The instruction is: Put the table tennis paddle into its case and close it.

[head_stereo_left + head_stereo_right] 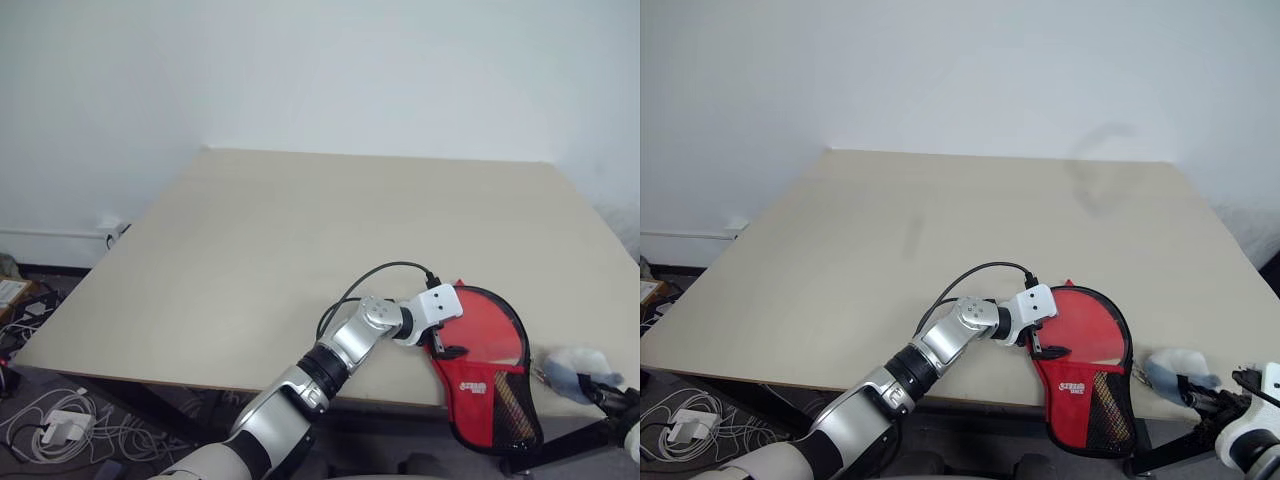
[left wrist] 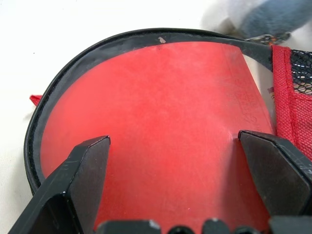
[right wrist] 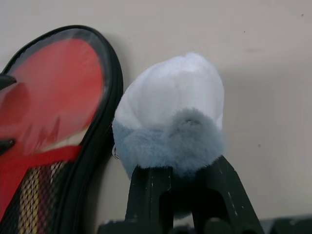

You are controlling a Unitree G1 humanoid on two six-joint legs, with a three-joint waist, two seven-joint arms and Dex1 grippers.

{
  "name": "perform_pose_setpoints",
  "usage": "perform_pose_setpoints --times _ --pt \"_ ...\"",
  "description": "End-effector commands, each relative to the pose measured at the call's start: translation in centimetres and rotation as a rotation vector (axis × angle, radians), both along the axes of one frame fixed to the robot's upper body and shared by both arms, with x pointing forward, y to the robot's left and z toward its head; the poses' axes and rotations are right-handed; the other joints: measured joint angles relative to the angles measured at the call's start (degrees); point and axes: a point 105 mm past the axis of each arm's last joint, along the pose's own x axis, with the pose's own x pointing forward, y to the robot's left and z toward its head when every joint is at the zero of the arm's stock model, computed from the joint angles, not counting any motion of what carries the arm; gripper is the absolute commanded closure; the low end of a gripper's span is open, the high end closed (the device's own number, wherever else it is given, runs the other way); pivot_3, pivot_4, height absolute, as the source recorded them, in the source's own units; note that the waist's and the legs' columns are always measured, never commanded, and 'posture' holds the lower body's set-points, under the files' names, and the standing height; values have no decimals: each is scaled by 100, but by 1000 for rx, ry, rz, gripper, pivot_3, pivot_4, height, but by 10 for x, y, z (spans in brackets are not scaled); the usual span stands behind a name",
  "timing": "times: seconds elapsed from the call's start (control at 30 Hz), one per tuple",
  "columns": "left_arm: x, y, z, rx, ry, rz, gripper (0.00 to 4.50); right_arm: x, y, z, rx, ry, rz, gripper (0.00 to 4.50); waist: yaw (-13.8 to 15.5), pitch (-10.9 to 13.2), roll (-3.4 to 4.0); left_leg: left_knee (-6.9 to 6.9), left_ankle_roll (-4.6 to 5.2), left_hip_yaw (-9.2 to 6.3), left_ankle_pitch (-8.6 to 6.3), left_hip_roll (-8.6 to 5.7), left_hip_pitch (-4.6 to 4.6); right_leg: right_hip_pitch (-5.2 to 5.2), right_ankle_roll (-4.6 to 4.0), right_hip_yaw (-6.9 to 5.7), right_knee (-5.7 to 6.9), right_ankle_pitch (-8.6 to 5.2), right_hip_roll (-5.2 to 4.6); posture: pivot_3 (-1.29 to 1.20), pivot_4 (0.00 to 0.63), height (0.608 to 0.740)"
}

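The red case [image 1: 492, 385] lies at the table's front right corner, its narrow mesh end hanging over the edge. The table tennis paddle's red face [image 2: 156, 117] shows inside the case's black rim, under the clear panel. My left gripper [image 2: 173, 139] hovers open over that round face, both fingertips inside the rim. My right gripper [image 3: 187, 170] is shut on a fluffy white and grey pom-pom [image 3: 170, 117] just right of the case's rim, with a small metal ring [image 3: 115, 154] showing between them.
The beige table [image 1: 300, 230] stretches wide to the left and back, against a white wall. Cables and a power adapter [image 1: 60, 425] lie on the floor at the left. The table's front edge runs close under the case.
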Motion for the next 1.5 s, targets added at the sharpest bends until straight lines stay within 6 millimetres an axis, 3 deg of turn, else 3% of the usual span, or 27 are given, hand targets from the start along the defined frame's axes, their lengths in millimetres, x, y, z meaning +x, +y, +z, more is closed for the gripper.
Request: perform_pose_setpoints --times 0.03,0.27,0.6,0.77,0.93,1.17,1.2,1.3,1.43,1.47,1.5 --pt "-12 -6 -24 112 47 -29 0 -17 -3 0 1 12 5 4431 18 0 -1 -1 0 -2 0 1 0 0 1 -3 -1 -1 0 0 0 716" --pt "-16 -8 -26 118 52 -45 0 -44 -15 -11 17 53 -17 4431 71 -3 -6 -2 2 -4 -3 0 -1 1 6 -6 -3 -5 -2 0 0 716" --pt "-19 -11 -26 120 52 -69 0 -85 13 -22 53 167 163 4431 180 -9 -16 -3 4 -20 -13 -2 -2 2 35 -27 -14 -25 -14 0 0 716" --pt "-20 -12 -26 119 53 -76 0 -100 17 -30 46 225 197 4431 178 -16 -43 -4 -2 -35 -18 4 -3 5 39 -39 -22 -28 -13 0 0 716" --pt "-22 -12 -26 120 56 -80 0 -115 4 -34 32 269 174 4431 174 -16 -41 -4 -1 -33 -20 10 -5 8 41 -38 -32 -29 -22 0 0 716" --pt "-21 -13 -26 119 56 -75 0 -121 -8 -23 -3 267 199 4431 175 -17 -40 -10 2 -35 -23 5 -8 10 40 -41 -53 -28 -20 0 0 716" --pt "-20 -13 -26 119 56 -74 0 -122 -9 -21 -5 263 202 3715 176 -16 -39 -11 3 -35 -23 6 -8 11 40 -41 -55 -28 -20 0 0 716" --pt "-19 -13 -26 119 57 -71 0 -119 -4 -14 0 246 227 2799 176 -15 -34 -10 4 -35 -24 7 -9 11 41 -41 -58 -28 -22 0 0 716" --pt "-20 -13 -25 118 58 -74 0 -115 -1 -12 -8 239 236 1255 170 -15 -36 -11 4 -29 -24 19 -10 13 42 -38 -62 -28 -23 0 0 716" --pt "-20 -13 -25 118 60 -75 0 -111 2 -8 -7 211 245 946 170 -15 -36 -11 4 -25 -24 24 -11 16 43 -36 -62 -28 -25 0 0 716" --pt "-20 -13 -25 118 61 -76 0 -107 4 -4 -4 182 250 946 169 -15 -35 -11 6 -21 -25 28 -13 18 44 -33 -61 -29 -26 0 0 716"
